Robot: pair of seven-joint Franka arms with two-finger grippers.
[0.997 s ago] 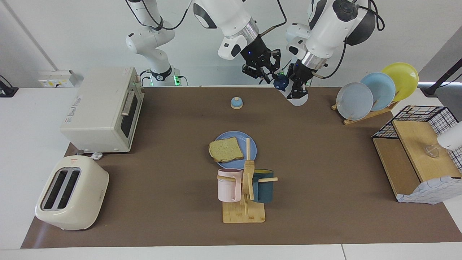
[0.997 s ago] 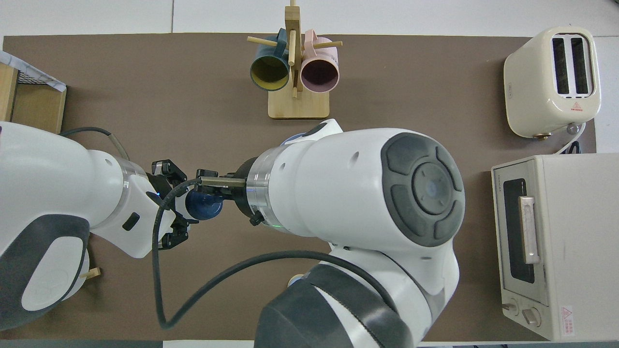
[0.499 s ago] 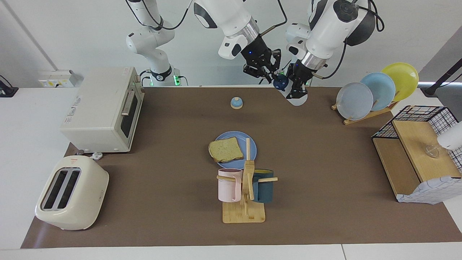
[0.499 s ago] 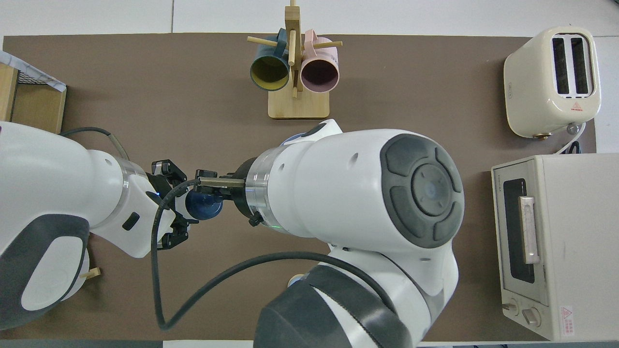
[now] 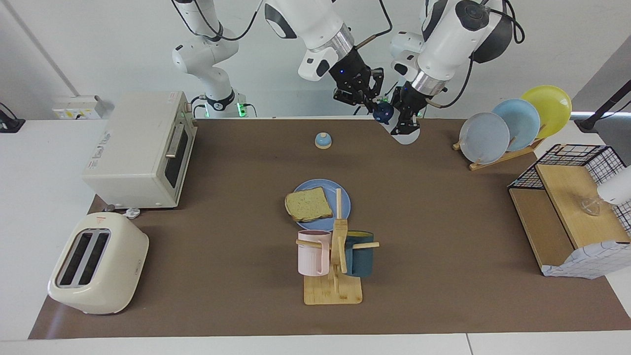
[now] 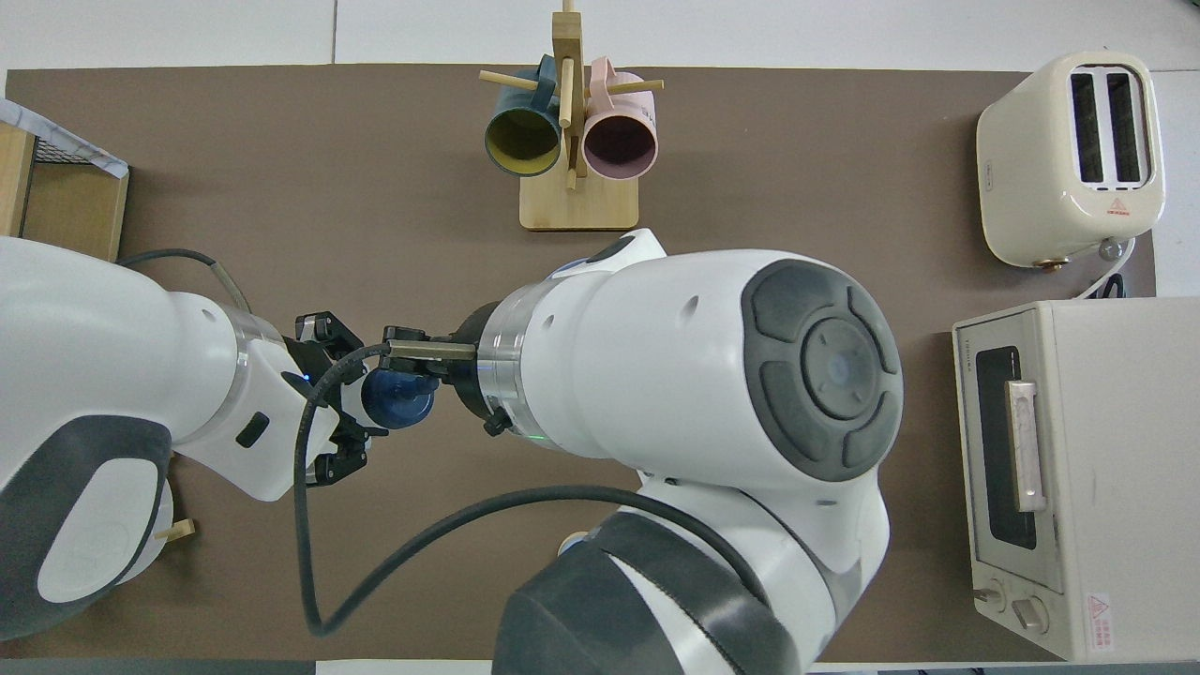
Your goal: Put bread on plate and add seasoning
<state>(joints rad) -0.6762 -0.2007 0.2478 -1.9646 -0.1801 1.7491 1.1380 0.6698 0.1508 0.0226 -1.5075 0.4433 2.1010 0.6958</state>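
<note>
Bread (image 5: 308, 204) lies flat on the plate (image 5: 316, 183), overhanging the rim toward the right arm's end of the table. Plate sits mid-table on the brown mat (image 5: 443, 222).

Seasoning (image 5: 408, 137) is off the table, in the air over the mat's edge, on the robots' side of the plate and toward the left arm's end. It is tilted, navy cap pointing toward the right arm.

Left gripper (image 5: 405, 123) is clamped on the white body of the seasoning.

Right gripper (image 5: 370, 102) is at the cap, touching or just beside it. Can't tell whether it is closed on the cap or apart.

Around the plate:
- Bell (image 5: 323, 140): nearer to the robots than the plate, on the mat.
- Mug rack (image 5: 335, 291): just beside the plate, farther from the robots, pink and dark teal mugs hanging on it.
- Toaster oven (image 5: 143, 148): toward the right arm's end from the plate.
- Toaster (image 5: 98, 264): same end, farther from the robots than the plate.
- Dish rack (image 5: 512, 128): toward the left arm's end from the plate, three plates standing upright in it.
</note>
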